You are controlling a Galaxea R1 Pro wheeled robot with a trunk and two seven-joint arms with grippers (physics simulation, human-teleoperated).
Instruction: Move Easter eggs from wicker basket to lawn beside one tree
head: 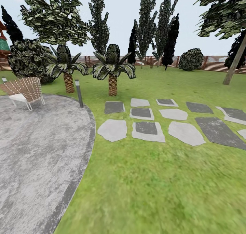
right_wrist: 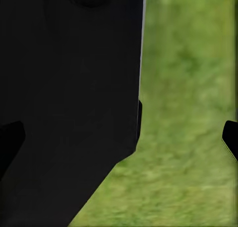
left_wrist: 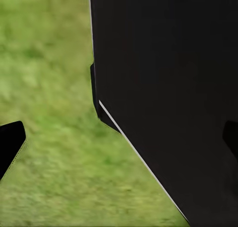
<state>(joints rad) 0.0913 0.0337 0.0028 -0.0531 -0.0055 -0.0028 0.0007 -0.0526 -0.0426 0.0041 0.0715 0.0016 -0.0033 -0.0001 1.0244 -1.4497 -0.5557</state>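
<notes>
Transit entry. You face the garden: lawn [head: 147, 179] ahead, grey patio [head: 34, 152] on your left side, stepping stones [head: 147, 129] across the middle, fence [head: 212, 65] at the back. The eggs and basket are nowhere in these frames, so you cannot place them relative to either gripper.

Left gripper [left_wrist: 119, 137]: two dark fingertips stand wide apart at the edges of the wrist view, nothing between them but grass and a black part of the robot's own body. Spread and empty. Right gripper [right_wrist: 124, 137]: same picture, tips wide apart, empty, hanging over grass.

Candidate tree: the leaning pale trunk [head: 235, 61] far off on your right side will do; the upright trunks are hard to make out from here.

Handling judgement (not seen, inferred from the task): eggs are likely light, rigid, smooth and round, so they may squirt out of a pinch. Take each across its widest belly, fingers on opposite sides, and close gently. The basket is probably light and may tip, so come in from above.
</notes>
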